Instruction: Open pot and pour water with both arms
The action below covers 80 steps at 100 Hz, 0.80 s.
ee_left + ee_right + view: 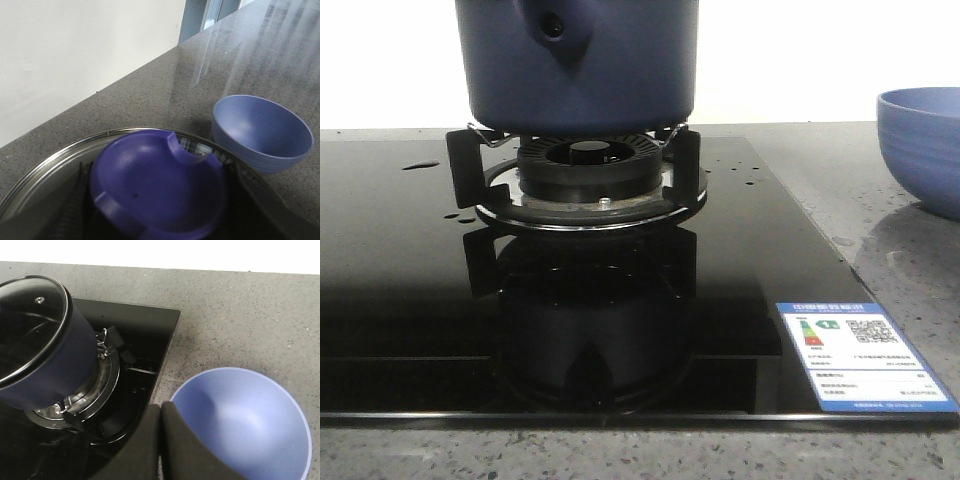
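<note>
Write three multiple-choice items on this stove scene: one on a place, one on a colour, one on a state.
1. Where is the bowl?
A. On the burner
B. Inside the pot
C. On the counter, right of the stove

2. What colour is the pot?
A. Dark blue
B. Red
C. Bare steel

3. How is the right gripper?
A. Wide open
B. Shut, with nothing in it
C. Shut on the bowl

Answers:
1 C: in the front view the bowl stands on the grey counter, past the right edge of the black stove.
2 A: its sides are dark blue in the front and right wrist views.
3 B: the right wrist view shows its fingers pressed together, with nothing between them.
</note>
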{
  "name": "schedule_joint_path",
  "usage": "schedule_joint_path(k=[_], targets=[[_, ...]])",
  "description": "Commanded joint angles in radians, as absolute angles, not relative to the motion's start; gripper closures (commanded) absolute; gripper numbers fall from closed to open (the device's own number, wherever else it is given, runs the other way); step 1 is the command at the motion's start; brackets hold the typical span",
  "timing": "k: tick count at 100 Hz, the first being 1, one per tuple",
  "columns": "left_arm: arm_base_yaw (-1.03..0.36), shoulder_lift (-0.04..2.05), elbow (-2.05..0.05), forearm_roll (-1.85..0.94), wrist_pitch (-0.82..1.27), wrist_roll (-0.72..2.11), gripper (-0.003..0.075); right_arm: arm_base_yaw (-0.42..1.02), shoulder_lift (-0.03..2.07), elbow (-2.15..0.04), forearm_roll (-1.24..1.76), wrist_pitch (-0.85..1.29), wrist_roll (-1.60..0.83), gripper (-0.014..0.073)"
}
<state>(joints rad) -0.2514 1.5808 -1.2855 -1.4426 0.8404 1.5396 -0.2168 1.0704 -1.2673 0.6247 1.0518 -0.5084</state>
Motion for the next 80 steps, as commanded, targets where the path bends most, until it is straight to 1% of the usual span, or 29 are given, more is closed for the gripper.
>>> schedule_joint_path(k=[1, 35, 40, 44, 46, 47, 51, 58, 62, 80], targets=[[-0.261, 1.541, -1.326, -1.535, 0.850, 1.538, 0.0353, -0.221, 1.051, -1.290, 0.665, 0.996, -0.519, 0.0667], [-0.261, 1.541, -1.326, -1.495, 0.850, 1.538, 0.0348, -0.221, 1.051, -1.290, 0.665, 0.996, -0.519, 0.0667], [-0.261, 1.541, -1.326, -1.495, 0.850, 1.538, 0.0325, -0.221, 1.051, -1.290, 0.665, 0.997, -0.519, 0.0667], [-0.261, 1.541, -1.326, -1.495, 0.848, 1.538, 0.0283, -0.221, 1.051, -1.290, 0.665, 0.997, -0.519, 0.0667], [-0.261, 1.541, -1.326, -1.495, 0.847, 1.538, 0.0247, -0.221, 1.051, -1.290, 0.665, 0.997, -0.519, 0.0667], [-0.261, 1.541, -1.326, -1.495, 0.847, 1.538, 0.0247, -0.221, 1.051, -1.290, 0.665, 0.997, -0.519, 0.0667], [-0.261, 1.541, -1.326, -1.495, 0.847, 1.538, 0.0181, -0.221, 1.051, -1.290, 0.665, 0.997, -0.519, 0.0667], [-0.258, 1.539, -1.326, -1.497, 0.847, 1.538, 0.0117, -0.221, 1.051, -1.290, 0.665, 0.997, -0.519, 0.0667], [-0.256, 1.534, -1.326, -1.502, 0.847, 1.538, 0.0105, -0.221, 1.051, -1.290, 0.665, 0.997, -0.519, 0.0667], [-0.201, 1.471, -1.326, -1.530, 0.866, 1.538, 0.0110, -0.221, 1.051, -1.290, 0.665, 0.997, -0.519, 0.0667]])
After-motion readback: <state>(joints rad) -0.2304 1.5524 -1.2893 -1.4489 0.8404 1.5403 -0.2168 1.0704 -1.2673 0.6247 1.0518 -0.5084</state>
